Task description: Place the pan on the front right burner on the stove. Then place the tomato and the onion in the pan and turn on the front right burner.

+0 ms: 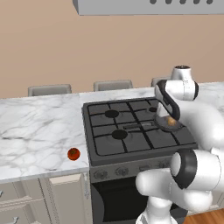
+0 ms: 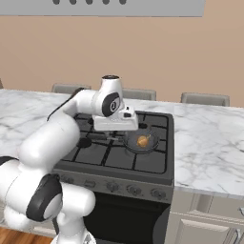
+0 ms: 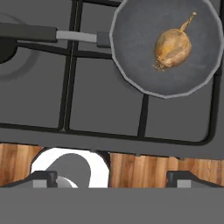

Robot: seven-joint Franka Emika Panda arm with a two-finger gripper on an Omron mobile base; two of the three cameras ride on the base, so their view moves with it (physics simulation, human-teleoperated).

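Observation:
The pan [image 3: 168, 48] sits on the grate at the front right of the stove [image 1: 131, 144], covering the front right burner, which is hidden. Its black handle [image 3: 28, 33] points toward the stove's middle. The onion [image 3: 173, 47] lies inside the pan [image 2: 141, 142], stalk tip up in the hand view. The tomato [image 1: 73, 153] rests on the marble counter left of the stove, near the front edge. My gripper [image 3: 113, 179] hangs open above the stove's front edge, beside the pan toward its handle side, with nothing between the fingers; my hand [image 2: 116, 125] hovers just left of the pan.
A row of knobs [image 2: 119, 187] runs along the grey front panel. Bare burners [image 1: 119, 134] stand on the stove's left half. Marble counter [image 2: 209, 143] stretches on both sides. A range hood [image 1: 148, 6] hangs overhead. Wood floor [image 3: 144, 168] lies below the stove front.

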